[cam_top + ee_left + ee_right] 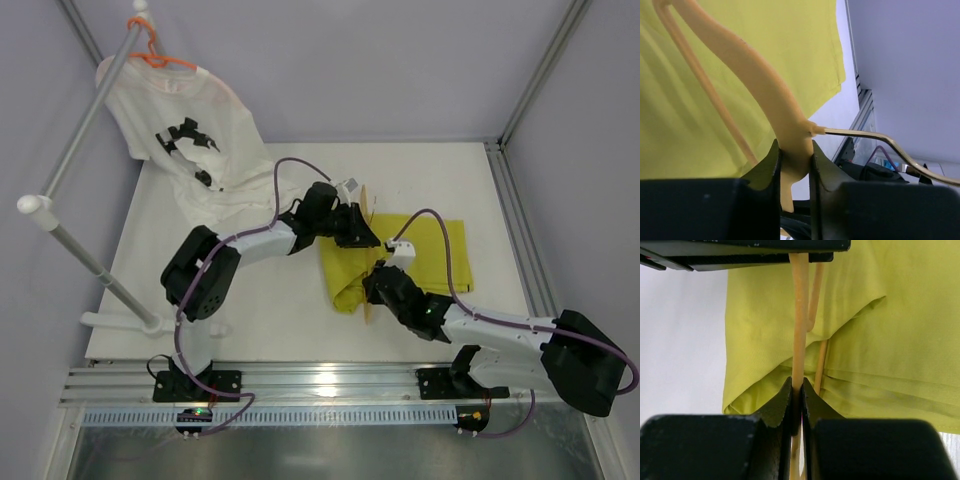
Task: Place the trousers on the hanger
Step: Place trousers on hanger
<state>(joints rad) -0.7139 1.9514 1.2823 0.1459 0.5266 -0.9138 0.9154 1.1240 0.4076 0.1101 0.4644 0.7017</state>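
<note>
At far left the top view shows you a rail [85, 130] with an orange hanger [160, 58] carrying a white T-shirt [185, 130], well apart from the work. Your left gripper [362, 228] sits at the far-left edge of the trousers [440, 250], which lie folded on the table [250, 320], right of centre. From above, only slivers of the hanger [369, 200] show.

The left wrist view gives you what the top view hides. Both fingers [771, 165] press against the hanger's neck, just below where the metal hook [875, 136] leaves the plastic, so that gripper is clamped on the hanger. Yellow cloth fills the background behind the hanger's arm.

Your right gripper [378, 285] is at the near-left edge of the trousers, near the left one. Its wrist view shows the jaws closed tight on a thin hanger bar, which runs straight away towards the left gripper at the top of the frame. A second bar lies just beside it against the cloth; you cannot tell whether it passes inside the fold.
</note>
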